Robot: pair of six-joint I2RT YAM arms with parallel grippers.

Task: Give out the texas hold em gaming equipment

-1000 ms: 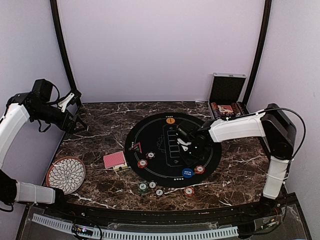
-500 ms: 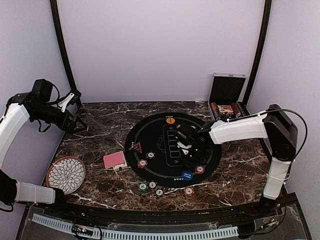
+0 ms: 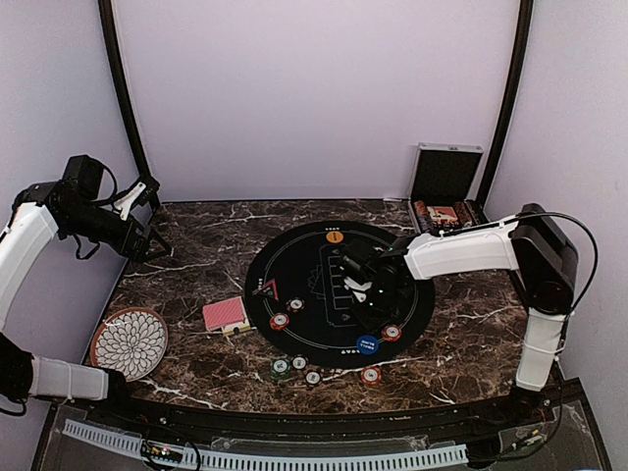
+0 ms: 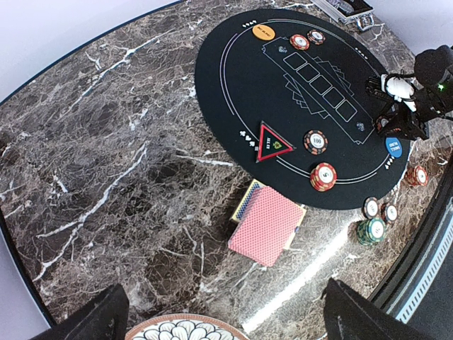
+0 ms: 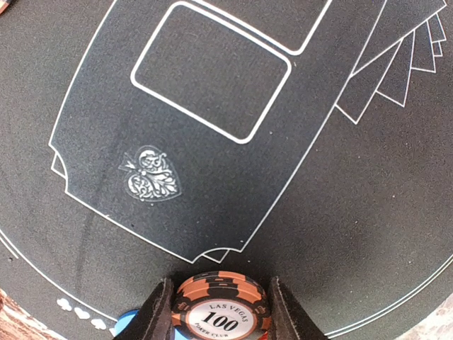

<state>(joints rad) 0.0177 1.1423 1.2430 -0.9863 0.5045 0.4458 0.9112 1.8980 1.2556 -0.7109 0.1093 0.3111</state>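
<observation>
Your right fingers [image 5: 159, 312] are closed partway on a short stack of orange-and-black chips [image 5: 221, 320]. One finger presses each side, and the top chip's white centre reads "100". The stack sits over the black round mat [image 5: 212, 212], near its edge, with the blue button disc [image 5: 129, 324] just beside it. You cannot tell from these views whether the stack rests on the mat or hangs above it.

Your left fingers [image 4: 92, 322] are spread wide and hold nothing, raised above the far left of the marble surface [image 4: 106, 142].

The red-backed card deck [image 4: 267, 225] lies on the marble just off the mat. An orange chip stack and a mostly black one sit near a red triangle marker [image 4: 273, 142]. The orange button disc [image 4: 262, 31] lies at the mat's far rim, and green and white chips [image 4: 371, 229] cluster on the marble at the near edge.
</observation>
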